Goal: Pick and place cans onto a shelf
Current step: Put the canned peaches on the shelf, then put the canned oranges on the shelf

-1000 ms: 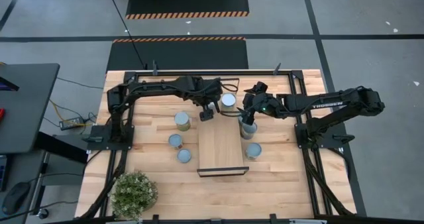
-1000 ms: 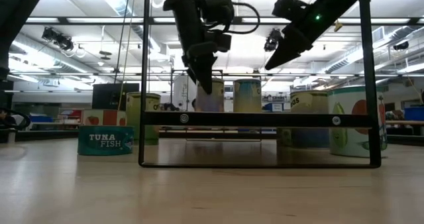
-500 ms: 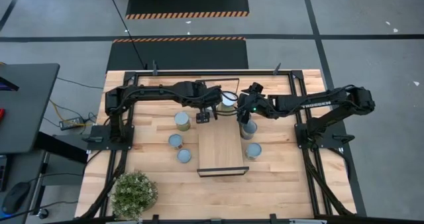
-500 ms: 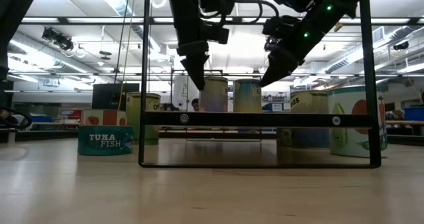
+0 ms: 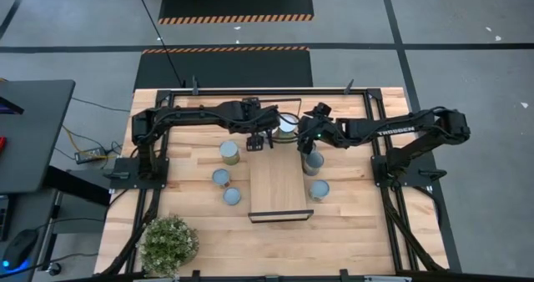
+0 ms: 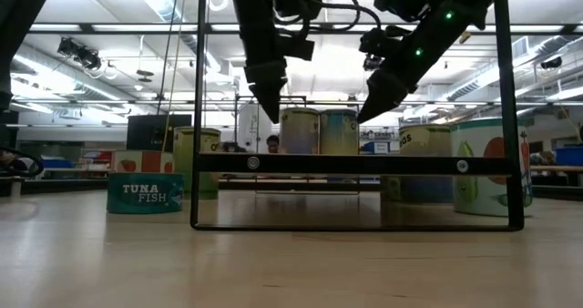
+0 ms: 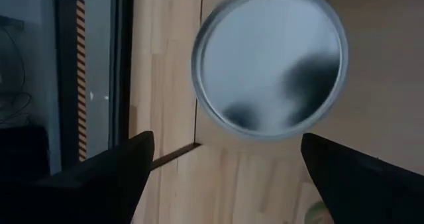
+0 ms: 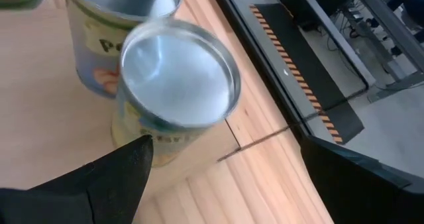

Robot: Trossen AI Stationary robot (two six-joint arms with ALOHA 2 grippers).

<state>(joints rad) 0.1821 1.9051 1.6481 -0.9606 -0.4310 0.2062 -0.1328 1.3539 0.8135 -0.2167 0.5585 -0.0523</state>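
Item: two-arm rig at a plank bench (image 5: 350,224), cans to go onto a shelf.

Shelf (image 5: 277,186): light-wood board at bench centre, black frames at its 12 and 6 o'clock ends. The overhead view shows no can on its middle and near end; its far end lies under the arms.

Cans: two side by side at the shelf's 12 o'clock end (image 5: 287,125), under both arms; three off its 9 o'clock side (image 5: 229,153) (image 5: 221,178) (image 5: 233,196); two off its 3 o'clock side (image 5: 313,161) (image 5: 319,189). Others cannot be placed from above.

Left tool (image 5: 259,143): fingers apart, empty, hanging above the bench just at 9 o'clock of the 12 o'clock pair; its wrist view looks down on the left can's top (image 7: 268,61).

Right tool (image 5: 310,138): fingers apart, empty, just at 3 o'clock of the same pair, raised; its wrist view shows two cans close together (image 8: 175,85).

Hazards, as judged:
- Both tools converge on one pair of cans; fingers or wrists may collide if both descend.
- A finger landing on the rim instead of straddling it would tip or shove the can.
- The neighbouring can stands close; a wide finger may knock it.
- The shelf's black frame sits nearby and may snag a low approach.
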